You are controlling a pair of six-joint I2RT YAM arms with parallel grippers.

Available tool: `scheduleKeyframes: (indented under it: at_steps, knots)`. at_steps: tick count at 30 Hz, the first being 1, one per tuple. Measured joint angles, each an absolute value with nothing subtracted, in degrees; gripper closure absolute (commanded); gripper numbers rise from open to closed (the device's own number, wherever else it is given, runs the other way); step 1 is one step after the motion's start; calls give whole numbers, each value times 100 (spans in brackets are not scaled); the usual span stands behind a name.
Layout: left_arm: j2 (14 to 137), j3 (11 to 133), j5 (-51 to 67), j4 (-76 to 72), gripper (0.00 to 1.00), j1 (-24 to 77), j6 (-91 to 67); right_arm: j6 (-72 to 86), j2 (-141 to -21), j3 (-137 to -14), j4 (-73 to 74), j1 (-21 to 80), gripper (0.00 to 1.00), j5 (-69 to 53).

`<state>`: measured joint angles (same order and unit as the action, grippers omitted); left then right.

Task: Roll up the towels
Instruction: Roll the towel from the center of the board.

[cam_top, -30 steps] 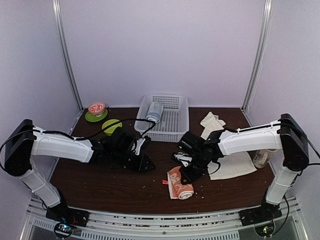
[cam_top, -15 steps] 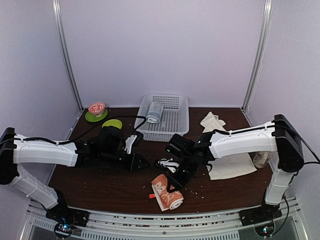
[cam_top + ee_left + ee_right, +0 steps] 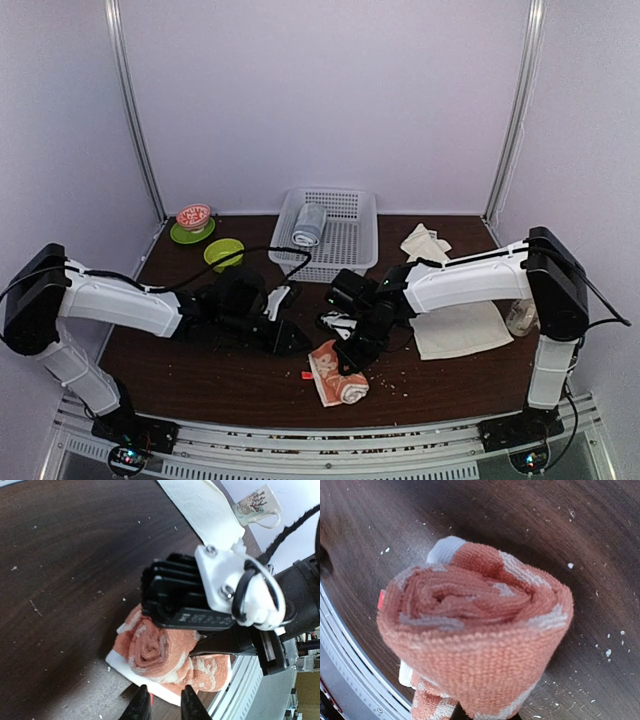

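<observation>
The salmon-orange towel with white prints is rolled up near the table's front edge, and its white hem and loose tail lie flat under the roll. My right gripper is shut on the roll's upper side. In the right wrist view the roll's spiral end fills the frame and hides the fingers. My left gripper hovers just left of the roll, its jaws a little open with nothing between them, its tips just short of the white hem. The cream-white towel lies spread flat to the right.
A white basket at the back centre holds a grey-blue rolled towel. A crumpled cream cloth lies beside it. A green bowl and a green plate with a red bowl sit back left. A mug stands at the right.
My right gripper has carried the salmon roll to the left along the front edge. The left gripper drew back left, then came in again beside the roll.
</observation>
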<state>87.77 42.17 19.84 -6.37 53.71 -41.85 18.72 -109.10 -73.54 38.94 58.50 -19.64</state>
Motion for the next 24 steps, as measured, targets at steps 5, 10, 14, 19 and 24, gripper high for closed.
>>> scheduleKeyframes:
  at_steps: [5, 10, 14, 19, 24]
  knots:
    - [9242, 4410, 2285, -880, 78, 5520, -4185, 2106, -10908, -7352, 3804, 5850, 100, -1785]
    - [9491, 4678, 2390, -963, 82, 5583, -4143, 2211, -10908, -7349, 3743, 5850, 100, -1719]
    - [9889, 4932, 2268, -1037, 84, 5581, -4187, 2272, -10906, -7323, 3691, 5850, 100, -1704]
    - [10342, 4939, 2202, -1219, 85, 5524, -4353, 2355, -10831, -7177, 3505, 5850, 93, -1710]
    - [10545, 5030, 2209, -1468, 86, 5468, -4565, 2517, -10707, -6978, 3258, 5846, 60, -1704]
